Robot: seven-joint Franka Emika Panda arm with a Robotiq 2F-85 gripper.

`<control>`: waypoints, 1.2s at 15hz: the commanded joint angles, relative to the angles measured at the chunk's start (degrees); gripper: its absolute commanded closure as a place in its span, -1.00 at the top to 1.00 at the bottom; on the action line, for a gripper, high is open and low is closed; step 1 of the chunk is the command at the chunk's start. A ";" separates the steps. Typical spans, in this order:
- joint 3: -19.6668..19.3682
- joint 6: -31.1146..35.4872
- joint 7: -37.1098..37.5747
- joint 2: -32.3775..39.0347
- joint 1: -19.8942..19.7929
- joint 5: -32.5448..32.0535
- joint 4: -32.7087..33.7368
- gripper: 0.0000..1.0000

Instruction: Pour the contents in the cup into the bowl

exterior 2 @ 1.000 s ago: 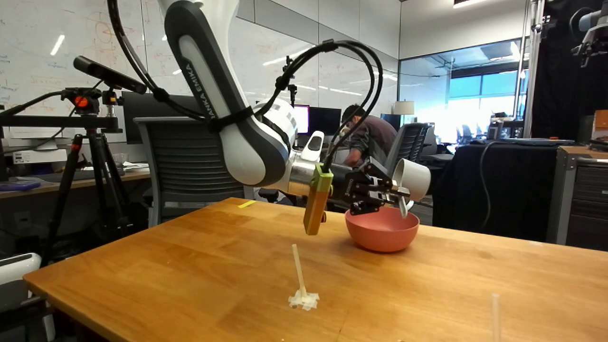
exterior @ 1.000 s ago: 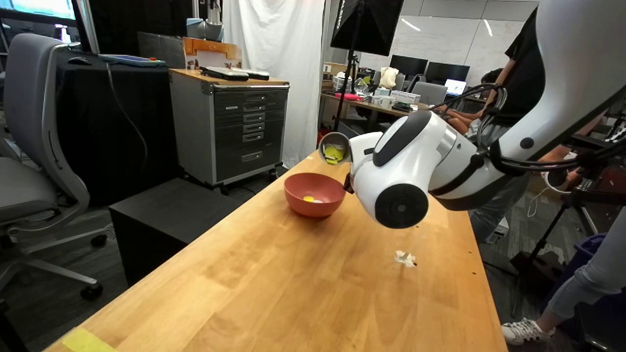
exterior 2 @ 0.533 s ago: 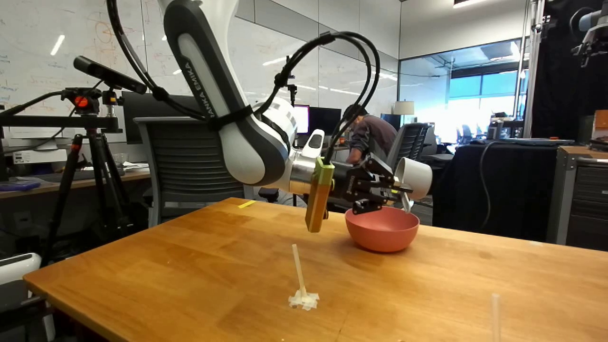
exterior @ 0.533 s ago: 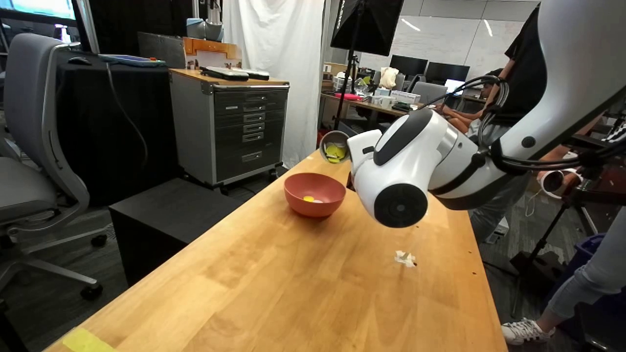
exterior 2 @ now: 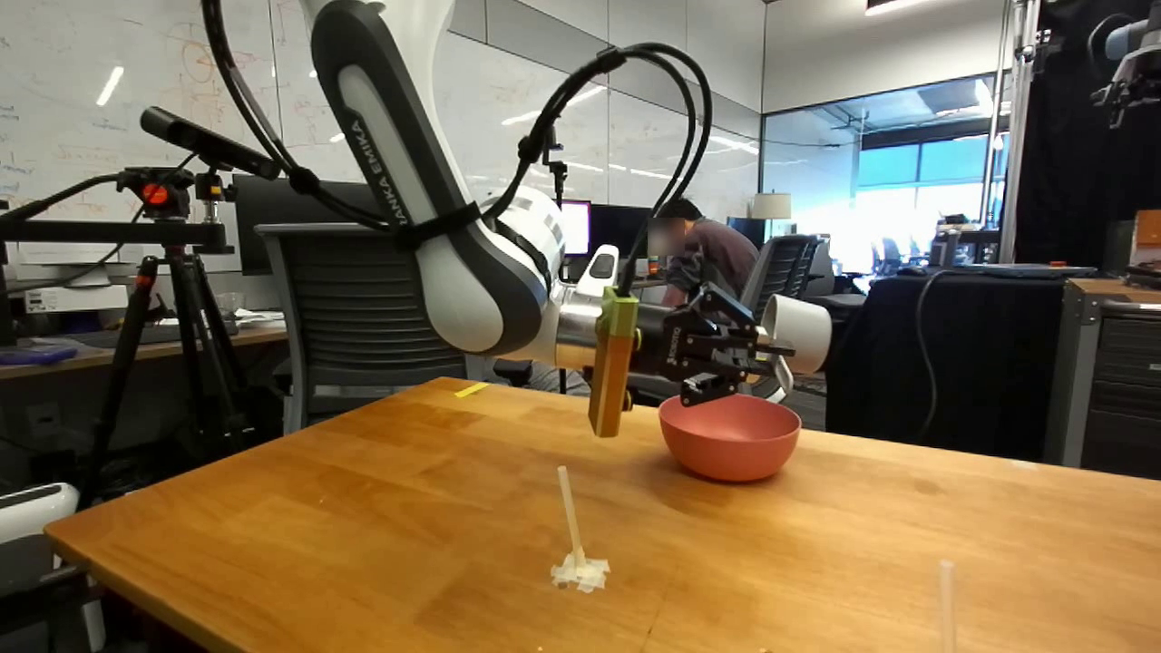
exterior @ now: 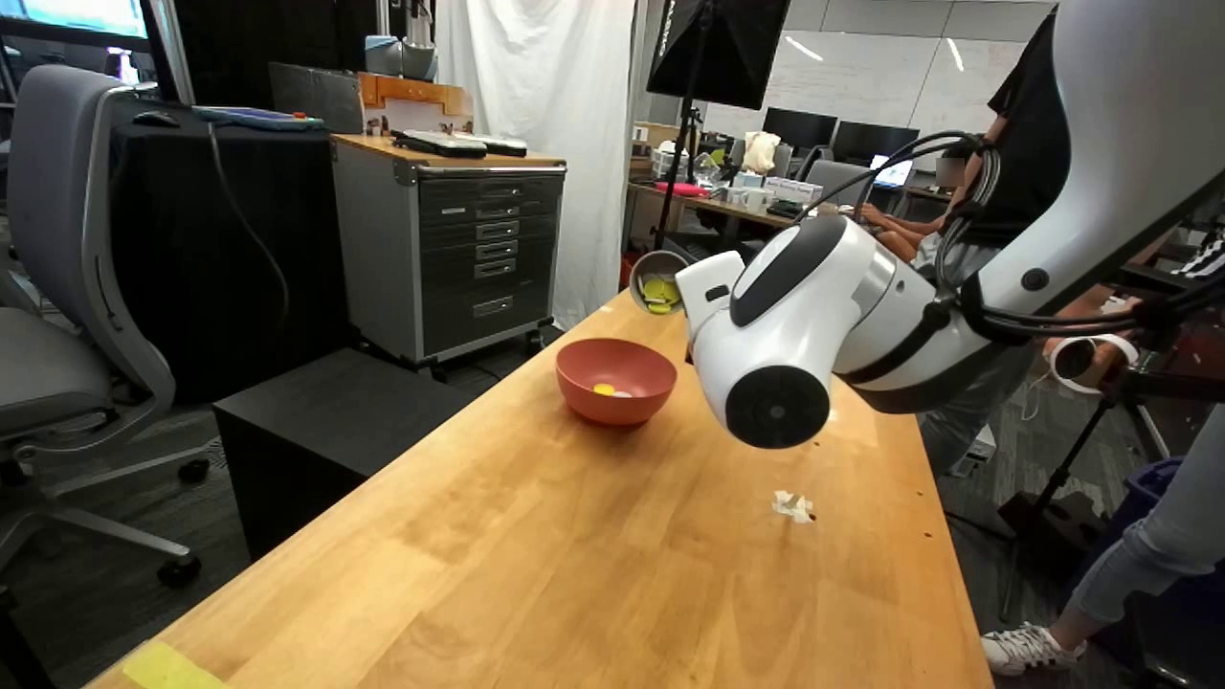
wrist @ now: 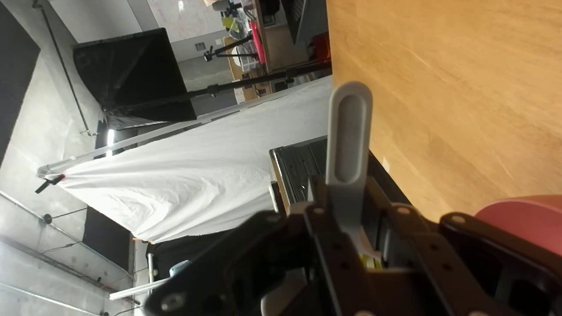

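While the claw clamps the tilted cup higher than the bowl, the cup's yellow bits risk landing outside, cause: off-centre tipping.

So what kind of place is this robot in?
Probably a robotics lab: there's a big robot arm over a wooden table, a scribbled-on whiteboard behind, and a tripod standing nearby.

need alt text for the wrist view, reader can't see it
A dark claw pinches a grey cup's handle mid-picture, yellow contents glimpsed below. Part of a pinkish-red bowl shows lower right on a wooden table, with a white curtain tipped sideways at left.
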 commanded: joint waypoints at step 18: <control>1.60 -14.67 -5.71 2.67 -0.17 -9.49 0.02 -0.76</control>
